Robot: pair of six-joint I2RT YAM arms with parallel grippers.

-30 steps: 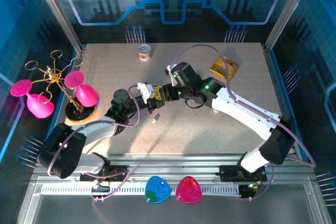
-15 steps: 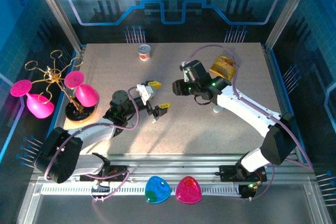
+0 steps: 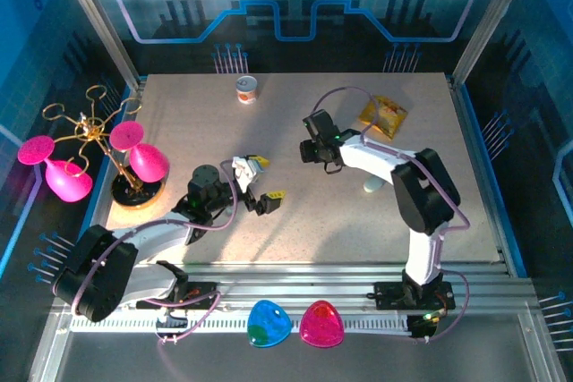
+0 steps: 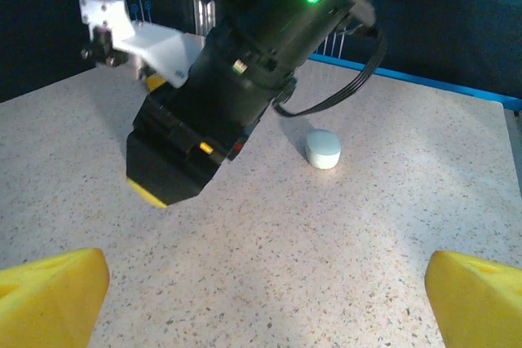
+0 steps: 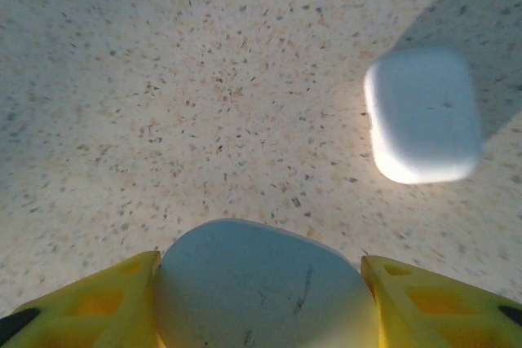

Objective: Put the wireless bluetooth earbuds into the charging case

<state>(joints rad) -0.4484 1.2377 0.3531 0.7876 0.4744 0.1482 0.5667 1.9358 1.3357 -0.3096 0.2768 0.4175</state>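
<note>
- Your right pincer (image 5: 261,303) is clamped on a pale white rounded plastic charging case (image 5: 259,270), with a yellow finger touching each side.
- The frame's lower edge cuts off the near part of that case. You cannot tell whether its lid is up, or whether a tiny white stemmed earbud sits inside.
- Just beyond it, a second white rounded-rectangle case (image 5: 424,116) lies on the speckled beige table (image 5: 163,79), apart from the pincer and slightly blurred.
- Your left pincer (image 4: 265,299) stands wide apart over the table and holds nothing. Its yellow fingertips (image 4: 52,295) are cut off at the lower corners.
- The right arm's black wrist body (image 4: 236,79) hides the table behind it.
</note>
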